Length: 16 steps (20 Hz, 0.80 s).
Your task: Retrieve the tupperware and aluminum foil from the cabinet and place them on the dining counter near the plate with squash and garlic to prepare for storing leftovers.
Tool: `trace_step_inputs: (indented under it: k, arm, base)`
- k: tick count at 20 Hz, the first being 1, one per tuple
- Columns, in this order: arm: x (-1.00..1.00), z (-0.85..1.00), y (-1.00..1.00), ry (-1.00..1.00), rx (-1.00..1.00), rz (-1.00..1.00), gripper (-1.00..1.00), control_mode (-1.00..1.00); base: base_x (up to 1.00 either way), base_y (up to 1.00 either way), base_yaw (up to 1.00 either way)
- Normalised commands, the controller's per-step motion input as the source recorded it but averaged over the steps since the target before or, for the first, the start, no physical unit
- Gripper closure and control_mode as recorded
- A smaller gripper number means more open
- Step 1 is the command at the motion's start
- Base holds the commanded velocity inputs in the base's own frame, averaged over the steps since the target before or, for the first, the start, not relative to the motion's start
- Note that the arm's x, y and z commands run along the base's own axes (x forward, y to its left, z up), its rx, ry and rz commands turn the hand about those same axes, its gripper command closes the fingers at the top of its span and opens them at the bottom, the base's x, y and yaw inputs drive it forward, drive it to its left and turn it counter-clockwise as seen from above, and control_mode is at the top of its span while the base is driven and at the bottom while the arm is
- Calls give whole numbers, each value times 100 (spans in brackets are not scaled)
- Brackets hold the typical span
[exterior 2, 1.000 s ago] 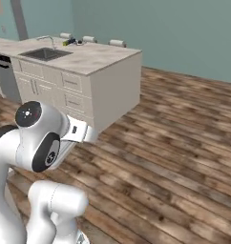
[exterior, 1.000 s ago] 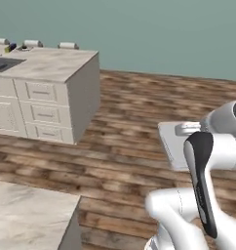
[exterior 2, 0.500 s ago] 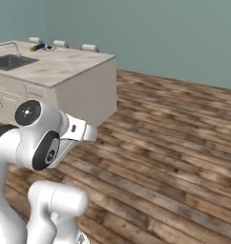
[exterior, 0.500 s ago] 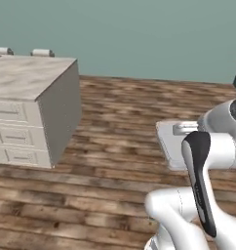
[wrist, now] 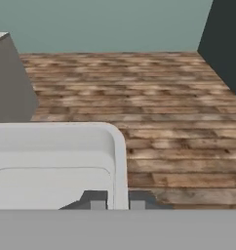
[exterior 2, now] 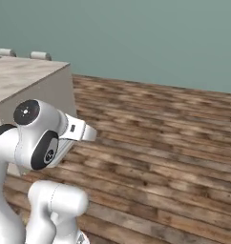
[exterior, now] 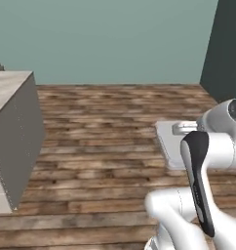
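The pale translucent grey rectangular tupperware [wrist: 56, 161] is clamped on its rim between the two-finger gripper [wrist: 117, 201]. The marbled stone dining counter [exterior 2: 22, 78] lies at ten o'clock. Placing is judged unfinished; fetching the foil remains.

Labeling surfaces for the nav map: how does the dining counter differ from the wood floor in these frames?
The dining counter has a pale marbled stone top with plain grey sides; the wood floor is brown planks with visible grain. The counter is a raised block at the left edge of both base views; the floor lies flat and spreads to the teal wall. Two pale stool cushions show behind the counter; the floor ahead shows nothing standing on it.
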Motion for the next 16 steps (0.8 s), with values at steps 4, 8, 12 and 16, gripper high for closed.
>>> trace_step_inputs:
  k: [4,8,12,16]
  arm:
    - [0,0,0,0,0,0,100,100]
    - [0,0,0,0,0,0,100,100]
    - [0,0,0,0,0,0,100,100]
    - [0,0,0,0,0,0,100,100]
  base:
    - [100,5,-3]
    - [100,-4,19]
    - [100,-7,38]
    - [100,0,43]
